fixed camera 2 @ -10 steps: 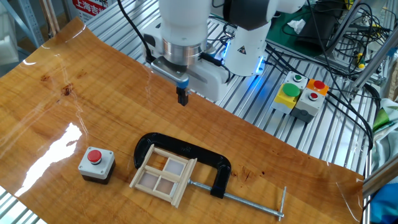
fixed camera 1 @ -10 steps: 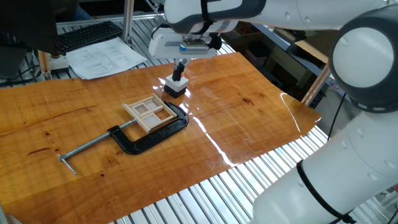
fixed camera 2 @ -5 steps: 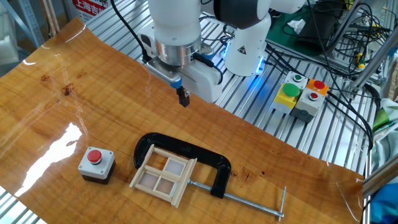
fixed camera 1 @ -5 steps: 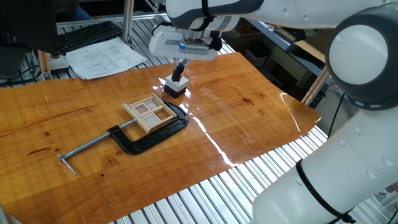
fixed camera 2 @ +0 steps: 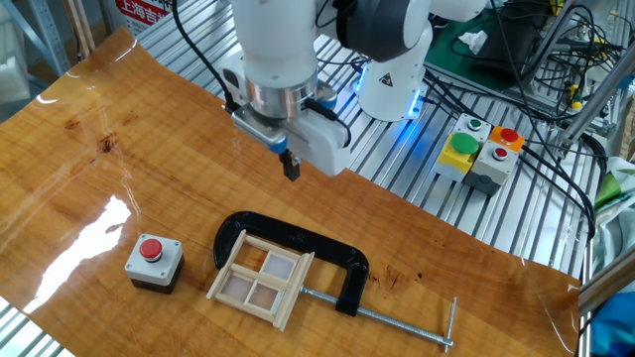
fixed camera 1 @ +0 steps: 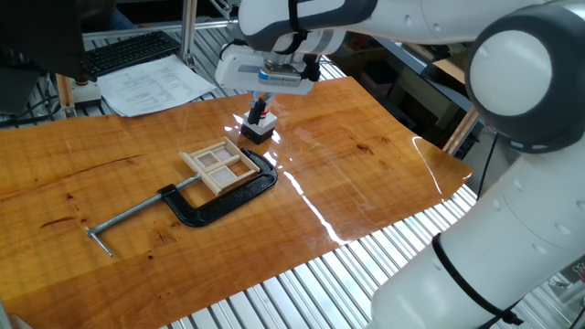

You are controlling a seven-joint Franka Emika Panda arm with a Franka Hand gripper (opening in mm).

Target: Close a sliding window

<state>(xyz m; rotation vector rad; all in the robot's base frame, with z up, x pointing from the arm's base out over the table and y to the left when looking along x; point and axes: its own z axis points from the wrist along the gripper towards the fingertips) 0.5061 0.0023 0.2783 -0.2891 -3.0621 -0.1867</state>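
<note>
The sliding window is a small pale wooden frame split into panes. It lies flat on the wooden table, held in the jaws of a black C-clamp. It also shows in the other fixed view, with the clamp around it. My gripper hangs above the table, behind the window and apart from it. In the other fixed view the gripper has its fingers together and holds nothing.
A black button box with a red top stands on the table next to the window, also seen in one fixed view. The clamp's long screw rod sticks out across the table. Papers and a keyboard lie behind the table.
My gripper has moved lower and a little toward the window and clamp. The window, clamp and button box have not moved.
</note>
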